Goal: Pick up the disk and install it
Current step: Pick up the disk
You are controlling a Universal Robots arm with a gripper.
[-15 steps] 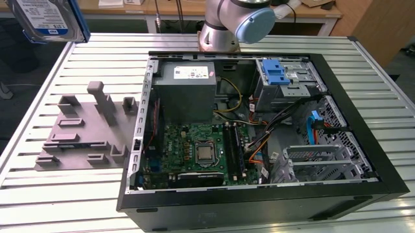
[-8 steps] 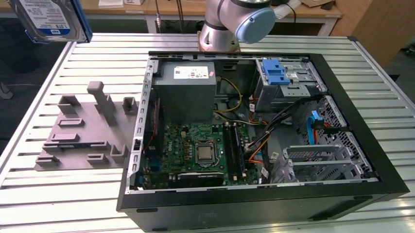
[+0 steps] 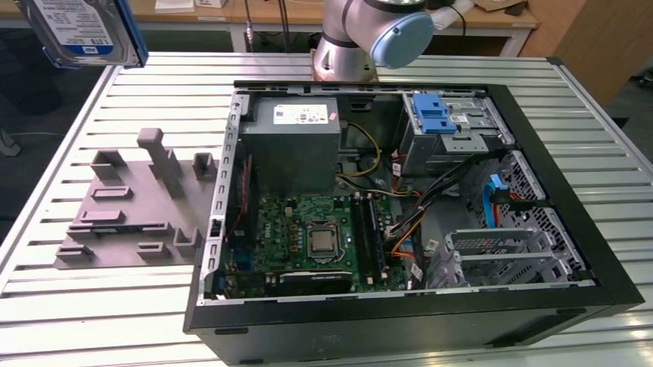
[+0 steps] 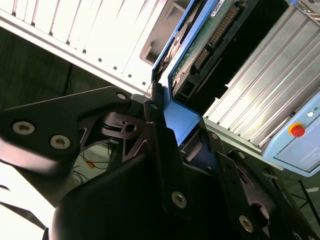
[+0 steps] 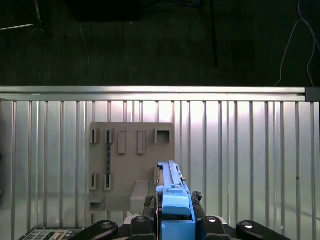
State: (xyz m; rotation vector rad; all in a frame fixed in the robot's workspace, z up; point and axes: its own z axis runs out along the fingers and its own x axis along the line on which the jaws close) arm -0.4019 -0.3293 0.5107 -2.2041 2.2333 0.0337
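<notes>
The disk, a silver drive with a white-and-blue label and a blue carrier frame, hangs high in the air above the table's far corner at the exterior view's left. In the first wrist view the disk stands edge-on between my black fingers, over the grey holder plate. In the second wrist view its green circuit-board side faces the camera. My gripper is shut on the blue frame's end, and my gripper shows the same hold in the first wrist view.
An open computer case lies on the slatted metal table, with a grey power supply, a motherboard and a silver drive cage with a blue latch. The grey holder plate lies beside the case. The arm's base stands behind.
</notes>
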